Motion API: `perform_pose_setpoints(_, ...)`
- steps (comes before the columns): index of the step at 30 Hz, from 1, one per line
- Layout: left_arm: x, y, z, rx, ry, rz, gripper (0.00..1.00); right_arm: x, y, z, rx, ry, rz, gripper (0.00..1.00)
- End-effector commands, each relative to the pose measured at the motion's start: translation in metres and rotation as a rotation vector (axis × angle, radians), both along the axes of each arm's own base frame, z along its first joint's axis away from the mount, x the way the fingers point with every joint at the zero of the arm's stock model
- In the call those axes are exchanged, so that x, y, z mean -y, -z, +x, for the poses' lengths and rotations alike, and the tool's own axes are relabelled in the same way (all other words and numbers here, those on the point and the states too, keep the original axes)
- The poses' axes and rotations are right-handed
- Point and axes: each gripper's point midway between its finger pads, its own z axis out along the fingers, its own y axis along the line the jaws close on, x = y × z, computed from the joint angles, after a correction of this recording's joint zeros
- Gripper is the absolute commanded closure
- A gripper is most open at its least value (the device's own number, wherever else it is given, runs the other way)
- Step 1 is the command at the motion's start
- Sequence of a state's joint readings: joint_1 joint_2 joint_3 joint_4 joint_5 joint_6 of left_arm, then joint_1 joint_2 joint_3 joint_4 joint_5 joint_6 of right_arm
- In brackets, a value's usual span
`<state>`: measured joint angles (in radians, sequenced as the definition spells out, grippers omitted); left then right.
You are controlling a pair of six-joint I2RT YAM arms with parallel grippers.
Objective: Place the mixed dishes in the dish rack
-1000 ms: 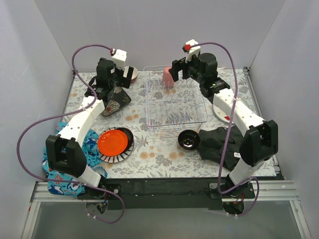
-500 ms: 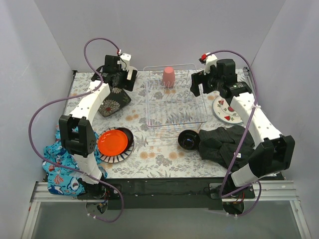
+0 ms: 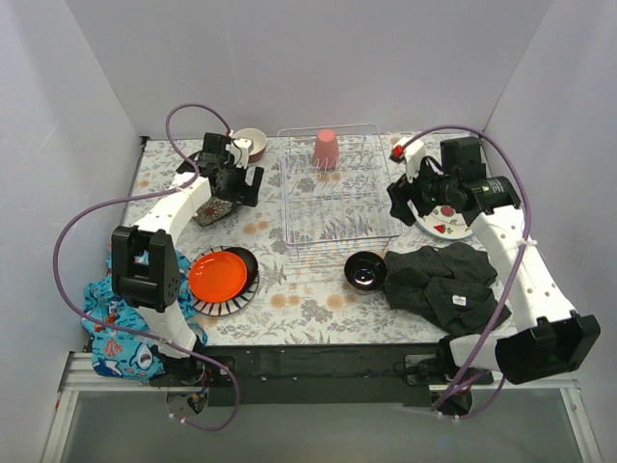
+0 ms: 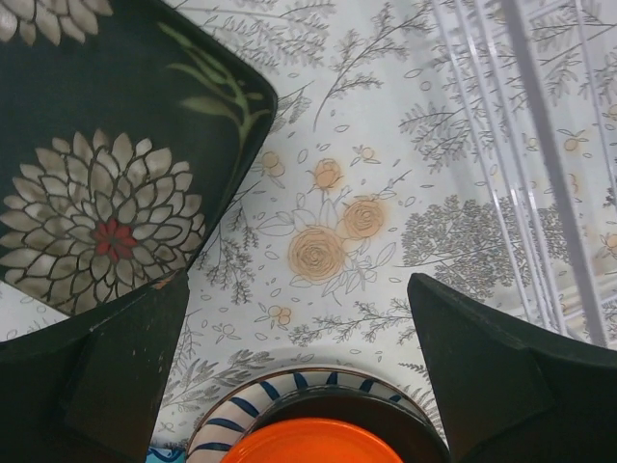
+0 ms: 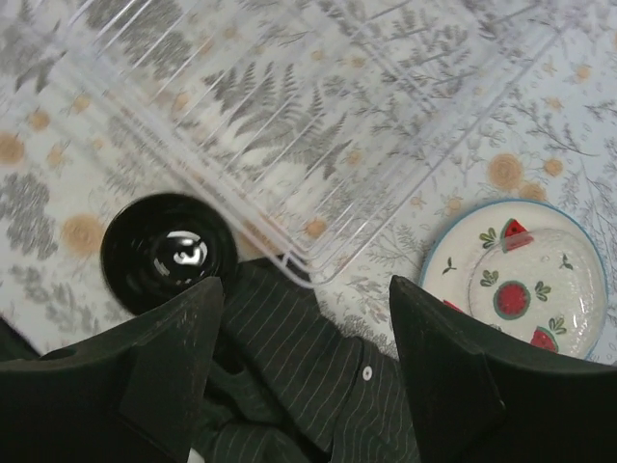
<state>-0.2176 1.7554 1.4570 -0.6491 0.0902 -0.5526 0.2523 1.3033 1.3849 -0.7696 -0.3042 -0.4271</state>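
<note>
1. Looking down from above, you find the rectangular white wire dish rack mid-table, with the pink plastic cup standing upside down at its far end.
2. Your left gripper hangs to the left of the rack, jaws spread wide with nothing between them. Under it lies the black square plate with a flower pattern.
3. Your right gripper hangs just off the rack's right side. Its jaws stand apart and hold nothing.
4. The round white plate with red watermelon marks lies flat to the right of the rack.
5. The small dark glossy bowl sits upright just beside the rack's near edge, and the black cloth is next to it.
6. The round orange plate lies near the rack's near left corner, stacked on a black plate and a blue-striped white plate.
7. A red-rimmed bowl sits off the rack's far left corner.
</note>
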Motion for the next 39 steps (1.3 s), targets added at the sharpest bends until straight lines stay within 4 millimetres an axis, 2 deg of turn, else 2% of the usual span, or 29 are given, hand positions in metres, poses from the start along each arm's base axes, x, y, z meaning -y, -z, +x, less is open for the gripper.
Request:
perform_pose_setpoints(1, -0.023, -0.037, 0.007, 0.094, -0.078, -0.059, 0.02, -0.013, 0.009, -0.065, -0.014, -0.339, -0.068, 0.22)
perform_pose_setpoints(4, -0.033, -0.036, 0.015, 0.087, -0.095, -0.083, 0.02, -0.016, 0.025, -0.076, -0.053, -0.410, -0.108, 0.23)
perform_pose_setpoints(6, -0.033, -0.032, 0.018, 0.051, -0.107, -0.104, 0.02, -0.025, 0.023, -0.078, -0.055, -0.441, -0.099, 0.24)
perform_pose_setpoints(7, -0.031, -0.040, 0.023, 0.055, -0.113, -0.123, 0.02, -0.032, 0.022, -0.081, -0.055, -0.463, -0.098, 0.25)
perform_pose_setpoints(8, -0.027, -0.033, 0.023, 0.028, -0.101, -0.135, 0.02, -0.047, 0.025, -0.090, -0.052, -0.535, -0.117, 0.25)
perform_pose_setpoints(9, -0.025, -0.035, 0.024, 0.031, -0.094, -0.143, 0.02, -0.053, 0.030, -0.096, -0.047, -0.580, -0.144, 0.26)
perform_pose_setpoints(14, -0.022, -0.028, 0.023, -0.007, -0.077, -0.148, 0.02, -0.081, 0.082, -0.141, -0.073, -0.845, -0.303, 0.34)
perform_pose_setpoints(15, -0.022, -0.028, 0.023, -0.004, -0.080, -0.149, 0.02, -0.083, 0.093, -0.145, -0.088, -0.867, -0.310, 0.35)
perform_pose_setpoints(17, -0.022, -0.031, 0.022, 0.014, -0.083, -0.156, 0.02, -0.093, 0.101, -0.146, -0.072, -0.889, -0.308, 0.35)
perform_pose_setpoints(20, -0.014, -0.037, 0.013, 0.049, -0.067, -0.141, 0.02, -0.093, 0.119, -0.147, -0.106, -0.904, -0.352, 0.37)
perform_pose_setpoints(21, -0.006, -0.030, 0.005, 0.040, -0.043, -0.125, 0.02, -0.092, 0.123, -0.147, -0.118, -0.901, -0.365, 0.39)
perform_pose_setpoints(22, -0.005, -0.040, 0.001, 0.075, -0.041, -0.114, 0.02, -0.089, 0.130, -0.148, -0.135, -0.899, -0.383, 0.40)
perform_pose_setpoints(26, 0.006, -0.045, -0.014, 0.098, -0.020, -0.126, 0.02, -0.085, 0.154, -0.150, -0.165, -0.902, -0.428, 0.41)
perform_pose_setpoints(28, 0.003, -0.044, -0.019, 0.095, -0.026, -0.120, 0.02, -0.083, 0.160, -0.148, -0.158, -0.897, -0.446, 0.42)
perform_pose_setpoints(29, 0.001, -0.050, -0.021, 0.111, -0.026, -0.116, 0.02, -0.080, 0.168, -0.150, -0.178, -0.895, -0.455, 0.42)
perform_pose_setpoints(35, -0.008, -0.060, -0.025, 0.146, -0.042, -0.096, 0.02, -0.079, 0.181, -0.153, -0.171, -0.869, -0.460, 0.46)
perform_pose_setpoints(38, -0.010, -0.063, -0.028, 0.151, -0.049, -0.109, 0.02, -0.077, 0.190, -0.150, -0.154, -0.851, -0.482, 0.51)
perform_pose_setpoints(39, -0.011, -0.064, -0.030, 0.155, -0.052, -0.112, 0.02, -0.075, 0.193, -0.151, -0.157, -0.847, -0.489, 0.56)
